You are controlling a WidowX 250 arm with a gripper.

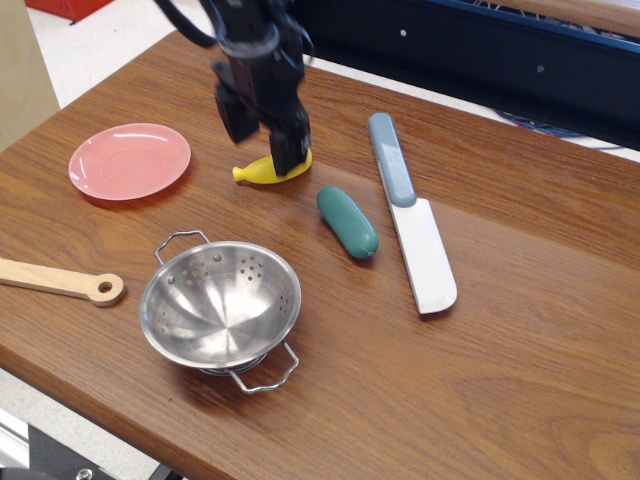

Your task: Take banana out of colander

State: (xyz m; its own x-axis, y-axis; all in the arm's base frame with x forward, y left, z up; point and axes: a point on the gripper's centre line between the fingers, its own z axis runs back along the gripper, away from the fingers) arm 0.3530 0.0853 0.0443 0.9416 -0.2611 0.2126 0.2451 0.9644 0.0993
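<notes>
Colander (220, 306) sits nearest you, close to the table's (500, 400) front edge, its bowl holding nothing. Left of it, a wooden spoon (62, 281) runs off the left edge. Mid-table you have bare wood to the right, beyond the spatula (412, 222) and green capsule (347, 222). Farther back, the banana (268, 170) lies on the wood, right of the pink plate (129, 160). Above it, your gripper (262, 135) has its fingers spread, holding nothing; one fingertip (289, 155) overlaps the banana.

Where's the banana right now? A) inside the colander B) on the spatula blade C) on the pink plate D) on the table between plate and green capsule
D: the banana lies on the table under the claw, outside the empty colander.
</notes>
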